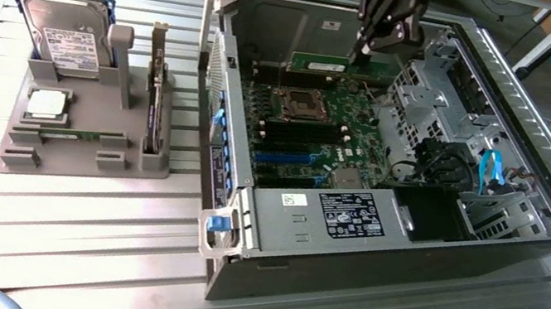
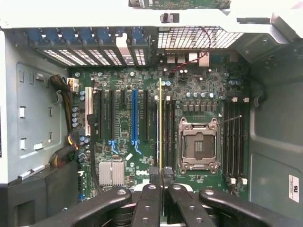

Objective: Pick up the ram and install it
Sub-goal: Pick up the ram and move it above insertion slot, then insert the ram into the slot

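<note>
Fingers [image 1: 366, 49] [image 2: 152, 178]: black, clenched on thin green circuit-board ram stick [image 1: 326, 66] [image 2: 160, 118]
Ram stick: edge-on over green motherboard [image 1: 311, 140] [image 2: 118, 80] inside open grey computer case [image 1: 365, 291] [image 2: 33, 118]

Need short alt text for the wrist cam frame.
The gripper, shut on the ram, holds it edge-on above the motherboard inside an open computer case. The stick runs alongside the dark memory slots next to the empty processor socket.

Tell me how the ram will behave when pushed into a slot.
The ram looks thin, a sliver edge-on, so probably light and apt to flex sideways. Its exposed board suggests fragility. Pinched narrowly by the end effector, it might tilt if pushed unevenly.
</note>
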Available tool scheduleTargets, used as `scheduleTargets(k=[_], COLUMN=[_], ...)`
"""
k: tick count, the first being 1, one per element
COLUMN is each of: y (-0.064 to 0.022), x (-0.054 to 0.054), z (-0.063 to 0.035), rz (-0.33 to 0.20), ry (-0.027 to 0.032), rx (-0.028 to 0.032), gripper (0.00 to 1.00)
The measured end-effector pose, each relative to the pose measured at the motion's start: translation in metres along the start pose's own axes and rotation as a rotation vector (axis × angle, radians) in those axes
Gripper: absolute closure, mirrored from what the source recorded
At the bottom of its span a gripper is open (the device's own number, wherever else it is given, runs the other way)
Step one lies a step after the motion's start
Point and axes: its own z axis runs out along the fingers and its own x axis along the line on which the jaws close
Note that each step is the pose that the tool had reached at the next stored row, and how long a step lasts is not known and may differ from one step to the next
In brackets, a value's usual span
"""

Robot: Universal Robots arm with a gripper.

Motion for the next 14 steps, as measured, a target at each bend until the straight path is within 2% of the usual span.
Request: scheduleTargets(k=[14], y=[0.0], x=[-0.0012], z=[0.0], rz=[0.0], ry=[0.0001], rx=[0.0], gripper=[0.88])
